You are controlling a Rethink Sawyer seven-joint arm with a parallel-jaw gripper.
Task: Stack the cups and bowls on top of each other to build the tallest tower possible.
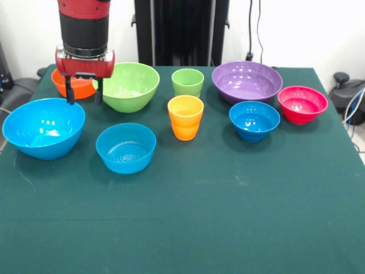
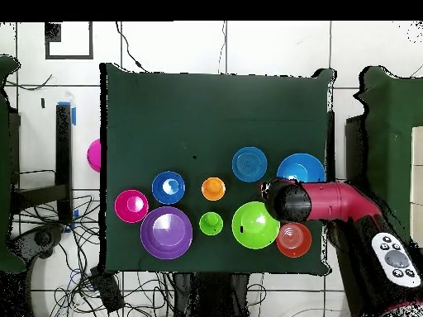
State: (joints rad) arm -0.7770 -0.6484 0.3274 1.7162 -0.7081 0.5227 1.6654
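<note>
Nothing is stacked yet; every cup and bowl sits alone on the green table. The gripper hangs above the gap between the small orange bowl, the large lime bowl and the large blue bowl, its two fingers parted almost fully and holding nothing.

Judgement: the step in hand looks like a first pick at this end of the table. To do it well, the fingers should straddle one rim wall, one inside and one outside, and close on it before lifting straight up. A wide bowl belongs at the base, so the large blue bowl or the purple bowl would suit as the foundation.

The bowls are glossy, smooth plastic and all stand mouth up. The orange cup and green cup stand upright mid-table, one just behind the other. The two small blue bowls and the pink bowl lie apart from each other.
</note>
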